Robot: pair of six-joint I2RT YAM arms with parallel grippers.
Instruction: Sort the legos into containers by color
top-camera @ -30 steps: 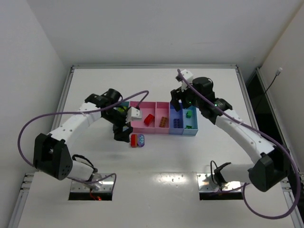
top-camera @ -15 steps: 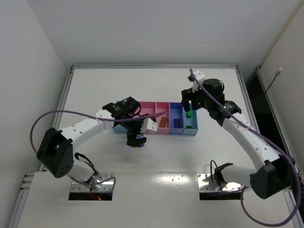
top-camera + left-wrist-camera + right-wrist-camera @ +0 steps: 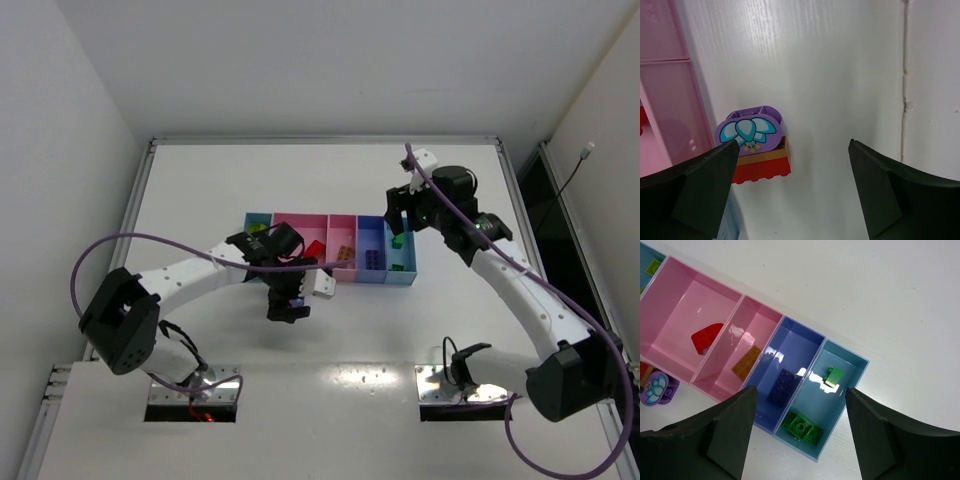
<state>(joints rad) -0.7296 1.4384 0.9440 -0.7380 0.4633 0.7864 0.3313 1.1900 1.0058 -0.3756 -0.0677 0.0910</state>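
Note:
A small stack of legos lies on the white table just in front of the pink bins: a purple rounded brick with a flower print point(image 3: 749, 132) on an orange layer point(image 3: 765, 155) and a red brick point(image 3: 761, 170). My left gripper point(image 3: 793, 145) is open above it, the stack close by its left finger point(image 3: 695, 187). In the top view the left gripper point(image 3: 287, 306) covers the stack. My right gripper point(image 3: 801, 390) is open and empty above the periwinkle bin point(image 3: 805, 332) and right light blue bin point(image 3: 860, 365). It also shows in the top view point(image 3: 398, 218).
The wide pink bin point(image 3: 670, 300) holds a red brick point(image 3: 707, 337), the narrow pink bin an orange brick point(image 3: 746, 362), the periwinkle bin a purple brick point(image 3: 783, 385), and the right light blue bin two green bricks point(image 3: 801, 427). A table seam point(image 3: 904, 100) runs right of the stack.
My left gripper has swung from the pink bins toward the near side and now sits over the stack. My right gripper has moved right over the right-hand bins.

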